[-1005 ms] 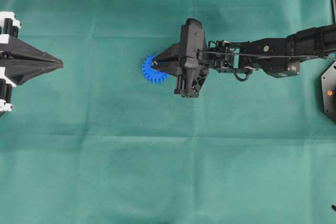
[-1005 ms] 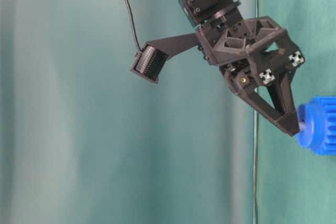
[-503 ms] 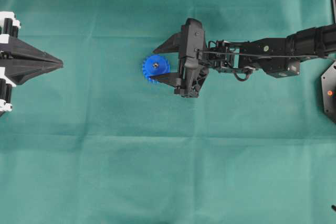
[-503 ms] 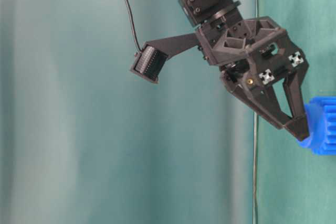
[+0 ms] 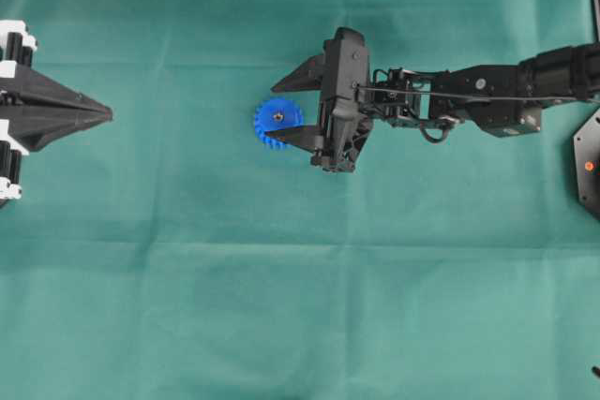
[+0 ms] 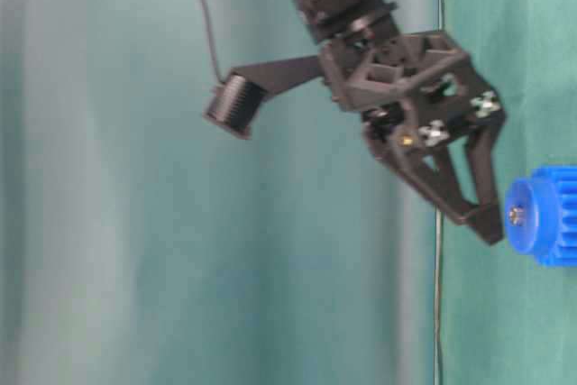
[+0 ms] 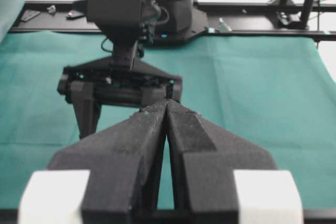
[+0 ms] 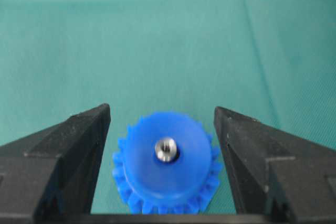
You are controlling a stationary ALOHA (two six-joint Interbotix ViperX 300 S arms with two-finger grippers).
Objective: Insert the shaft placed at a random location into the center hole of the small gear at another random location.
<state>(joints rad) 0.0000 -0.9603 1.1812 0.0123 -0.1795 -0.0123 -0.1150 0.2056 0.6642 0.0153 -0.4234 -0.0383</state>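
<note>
The shaft (image 8: 166,149) sits upright in the center hole of the small gear (image 5: 277,122), at ten o'clock of the counter's (image 5: 281,306) middle, so the right end effector (image 8: 163,129) hangs spread and empty while the left end effector (image 7: 167,109) rests pressed together.

The right gripper (image 5: 278,109) hangs just above the gear (image 5: 278,121), its jaws spread wide to either side of it and holding nothing. The left gripper (image 5: 106,115) sits well apart from the gear, jaws pressed together, empty.
</note>
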